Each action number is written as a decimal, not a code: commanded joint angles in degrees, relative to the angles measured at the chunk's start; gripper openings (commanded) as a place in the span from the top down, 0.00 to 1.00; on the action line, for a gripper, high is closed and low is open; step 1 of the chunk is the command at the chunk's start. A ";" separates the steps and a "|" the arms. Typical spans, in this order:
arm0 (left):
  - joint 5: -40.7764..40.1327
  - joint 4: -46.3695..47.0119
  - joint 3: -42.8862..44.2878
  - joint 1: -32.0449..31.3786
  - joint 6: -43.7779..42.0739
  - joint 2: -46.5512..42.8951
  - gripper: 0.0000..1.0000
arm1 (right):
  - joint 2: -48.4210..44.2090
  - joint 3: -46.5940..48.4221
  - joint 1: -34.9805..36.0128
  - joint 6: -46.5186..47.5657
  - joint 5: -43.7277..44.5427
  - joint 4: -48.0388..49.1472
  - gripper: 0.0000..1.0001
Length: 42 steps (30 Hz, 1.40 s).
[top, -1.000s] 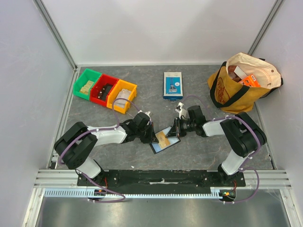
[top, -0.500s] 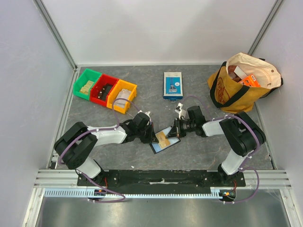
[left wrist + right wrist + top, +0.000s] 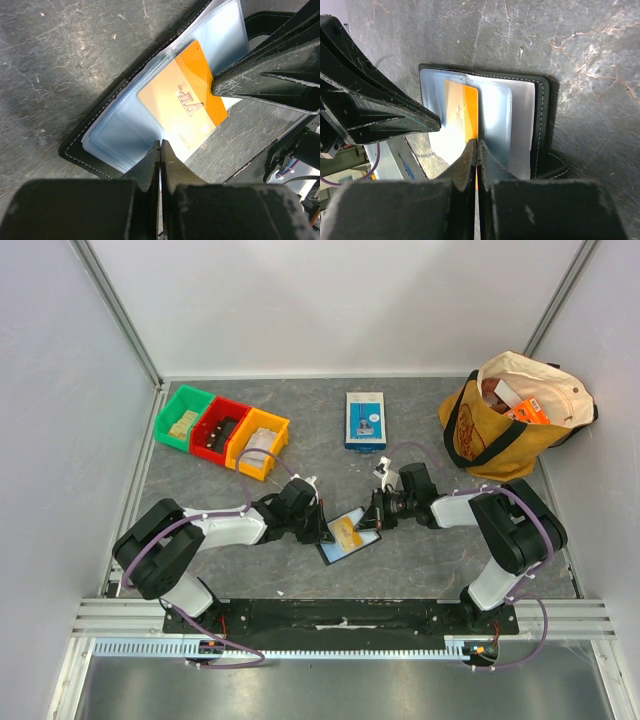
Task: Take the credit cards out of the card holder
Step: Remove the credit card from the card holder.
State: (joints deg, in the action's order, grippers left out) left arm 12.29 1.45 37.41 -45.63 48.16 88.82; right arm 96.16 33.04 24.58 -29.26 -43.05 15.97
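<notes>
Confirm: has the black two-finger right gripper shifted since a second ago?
Yes: the right gripper, shut on the orange plastic card, edged slightly right, toward the yellow canvas tote bag.

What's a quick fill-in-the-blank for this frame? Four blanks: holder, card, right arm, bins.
1. The card holder lies ___ on the table.
2. The orange card in its pocket is printed ___.
3. The right gripper has its fingers shut on the ___.
4. The middle bin of the three is ___.

Missing words: open; VIP; card; red.
</notes>
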 commanded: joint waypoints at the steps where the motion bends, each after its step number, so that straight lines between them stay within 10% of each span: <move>1: -1.13 -3.03 -0.76 -0.25 -0.26 -0.13 0.98 | -0.89 1.50 -0.15 1.57 1.65 -1.73 0.94; 14: -0.26 -2.16 -0.85 -0.25 -0.44 0.57 0.98 | 3.59 4.67 1.35 2.19 -0.81 -1.29 0.71; 24: -0.60 -1.89 -1.81 -0.25 -0.44 0.13 0.98 | 1.93 4.76 -0.31 3.06 -0.20 -2.61 0.98; 36: -1.40 -1.63 -2.95 -0.08 -0.17 -3.38 0.98 | -13.00 0.36 -4.27 -0.62 7.18 -5.59 1.00; 42: -4.81 0.02 -4.01 -0.16 0.70 -13.74 0.67 | -24.68 -2.62 -4.28 -8.42 9.56 -2.10 1.00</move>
State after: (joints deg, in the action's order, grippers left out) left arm 11.31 0.23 34.00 -45.63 48.16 82.63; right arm 78.61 32.62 20.34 -31.20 -36.25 10.07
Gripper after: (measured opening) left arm 0.235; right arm 0.007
